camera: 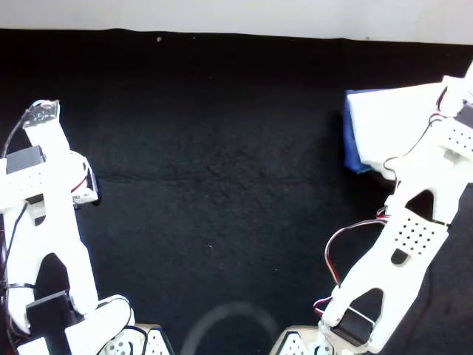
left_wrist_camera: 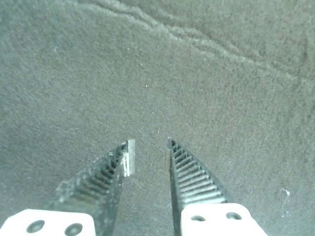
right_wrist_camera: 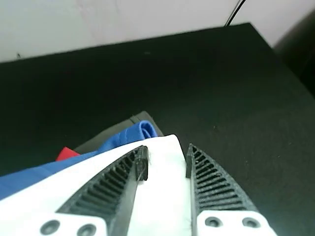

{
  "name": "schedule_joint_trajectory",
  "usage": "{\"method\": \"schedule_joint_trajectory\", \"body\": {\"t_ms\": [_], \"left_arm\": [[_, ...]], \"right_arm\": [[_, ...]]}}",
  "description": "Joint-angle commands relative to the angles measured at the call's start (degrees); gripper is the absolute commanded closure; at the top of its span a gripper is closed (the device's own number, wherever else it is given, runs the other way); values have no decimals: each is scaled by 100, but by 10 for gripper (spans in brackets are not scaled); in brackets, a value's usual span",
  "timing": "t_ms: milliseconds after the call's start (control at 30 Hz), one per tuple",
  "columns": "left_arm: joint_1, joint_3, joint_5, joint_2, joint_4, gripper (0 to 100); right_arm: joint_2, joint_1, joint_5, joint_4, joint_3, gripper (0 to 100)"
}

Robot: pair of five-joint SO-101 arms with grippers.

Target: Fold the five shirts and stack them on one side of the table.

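A black cloth covers the surface (camera: 222, 148), with a faint crease (camera: 222, 177) running across its middle, and a pale wall (camera: 222, 15) stands behind the far edge. On the left, the left claw (left_wrist_camera: 150, 147) hangs over bare cloth with its jaws parted and nothing between them, well apart from the shirts. At the far right lies the folded stack (camera: 384, 122): a white shirt (right_wrist_camera: 162, 196) on top, then a blue one (right_wrist_camera: 123, 137), a red one (right_wrist_camera: 66, 153) and a dark one (right_wrist_camera: 98, 140) below. The right claw (right_wrist_camera: 166, 155) sits over the white shirt's corner, jaws apart and gripping nothing.
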Motion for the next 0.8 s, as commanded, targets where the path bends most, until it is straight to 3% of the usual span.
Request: {"method": "schedule_joint_trajectory", "body": {"t_ms": [0, 167, 267, 400, 767], "left_arm": [[84, -13, 0, -277, -26, 881], [84, -40, -158, -286, 26, 881], [101, -110, -158, -321, 149, 881], [295, -312, -149, -804, 510, 881], [1481, -13, -149, -2598, 932, 881]], "right_arm": [[119, 66, -18, -268, -66, 868], [31, 48, -53, -268, -321, 868], [-268, 48, -607, 110, -813, 868], [-901, -48, -985, 1059, -1385, 868], [-2809, -708, -967, 4171, -1516, 868]]}}
